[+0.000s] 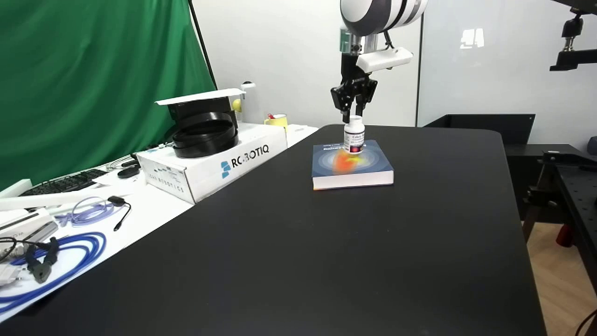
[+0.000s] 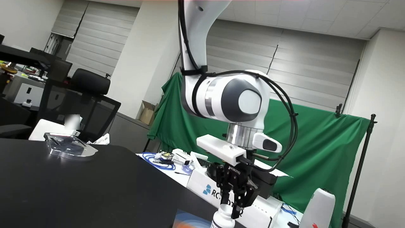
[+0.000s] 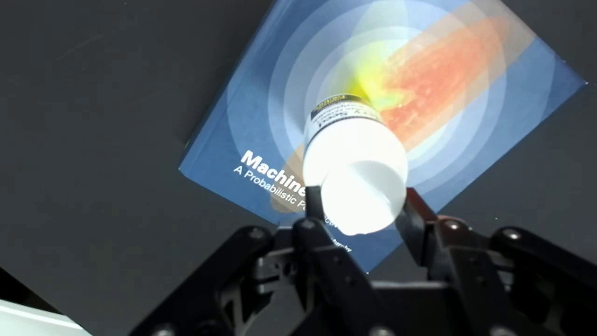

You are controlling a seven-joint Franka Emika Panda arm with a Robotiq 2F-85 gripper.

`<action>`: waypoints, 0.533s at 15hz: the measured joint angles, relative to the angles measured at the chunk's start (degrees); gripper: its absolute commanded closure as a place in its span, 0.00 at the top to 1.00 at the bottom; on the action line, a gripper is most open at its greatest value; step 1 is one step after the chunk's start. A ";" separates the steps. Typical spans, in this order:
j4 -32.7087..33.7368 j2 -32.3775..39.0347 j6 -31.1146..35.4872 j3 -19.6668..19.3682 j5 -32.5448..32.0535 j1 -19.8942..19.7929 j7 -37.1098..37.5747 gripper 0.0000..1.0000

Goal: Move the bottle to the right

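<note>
And there it is, the bottle (image 1: 354, 135), standing upright on the blue book (image 1: 375, 164), right around the middle of the cover, and the fingers (image 3: 314, 203) have hold of it! One on either side of the white cap (image 3: 366, 200), the pair pinching it between them; in the wrist view both tips sit flush against the cap's sides. Down the bottle, the label (image 3: 343, 111) shows "Seed" upside down there, while an exterior view catches a dark red patch low on it.

The white arm (image 2: 216, 99) hangs above, fingers pointing down, and in both exterior views the tips are level with the cap. Black cables (image 2: 295, 125) loop out beside the arm. Bottle and book sit toward the far edge of the black bench (image 1: 303, 261), as an exterior view has it. What a cover, too: orange-and-yellow print (image 3: 438, 79) right beside the bottle's base, and lettering that gives us "Machine" and "A Probabilistic" before bottle and fingers get in the way.

Over beside the bench, on a white surface (image 1: 154, 205), lies the long white box (image 1: 212, 175) with the Robotiq name along its side, a round black piece (image 1: 205, 140) sitting on top, a yellow mug (image 1: 278, 121) near its far end, and a black keyboard (image 1: 67, 182) off the opposite end. A green curtain (image 1: 93, 84) hangs behind the keyboard. And in an exterior view, a clear plastic piece (image 2: 69, 146) rests at the bench's edge, with a dark office chair (image 2: 90, 81) beyond it.
</note>
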 measured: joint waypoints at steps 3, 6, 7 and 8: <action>0.23 0.76 0.05 0.49 1.97 -0.64 -0.54 0.19; 0.41 1.34 0.05 0.50 2.77 -0.99 -0.77 0.40; 0.46 1.37 0.01 0.50 2.82 -1.07 -0.77 0.69; 0.48 1.37 -0.06 0.50 2.86 -1.15 -0.80 0.69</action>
